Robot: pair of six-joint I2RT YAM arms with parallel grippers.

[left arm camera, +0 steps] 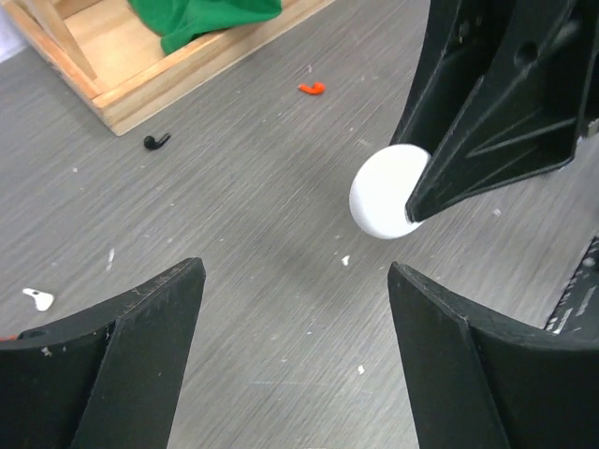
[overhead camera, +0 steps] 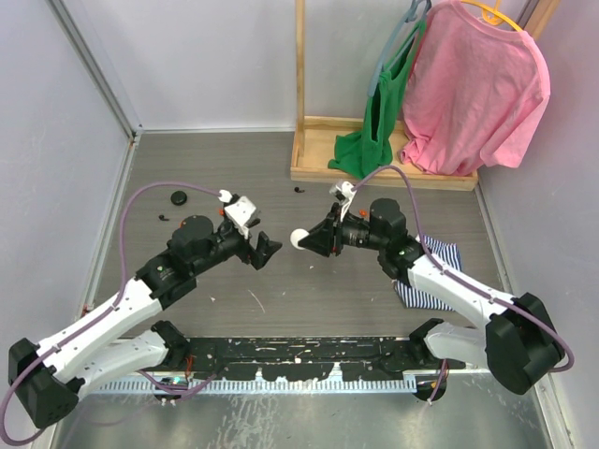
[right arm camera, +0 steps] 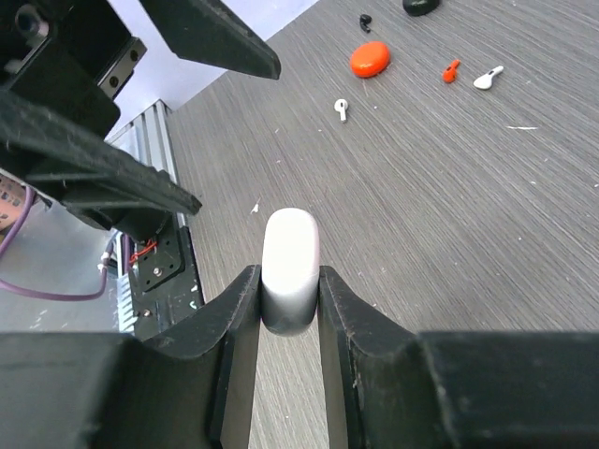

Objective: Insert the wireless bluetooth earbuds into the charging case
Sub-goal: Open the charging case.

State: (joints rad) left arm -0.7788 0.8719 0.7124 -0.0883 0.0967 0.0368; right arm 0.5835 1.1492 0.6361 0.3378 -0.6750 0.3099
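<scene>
— What is shown by the wrist views that is lost from above?
— From above, the white round plastic charging case [overhead camera: 298, 240] is reduced to a speck. In the right wrist view it is seen edge-on, pinched between the fingers of the right pincer [right arm camera: 287, 273].
— And the left pincer [left arm camera: 295, 271]?
— It is spread wide, with nothing held. The case is faced just beyond it, partly hidden by the right fingers.
— Where are the earbuds found?
— Loose on the grey bench [left arm camera: 281, 374], past the case: a tiny white plastic earbud [right arm camera: 342, 109], then a red oval plastic case [right arm camera: 371, 58], a small red plastic earbud [right arm camera: 451, 70], a second white earbud [right arm camera: 488, 78] and, farthest, a small black plastic earbud [right arm camera: 364, 19].
— And at the far edge?
— A wooden tray [left arm camera: 112, 65] with green cloth [left arm camera: 206, 19] is seen in the left wrist and top views only.
</scene>
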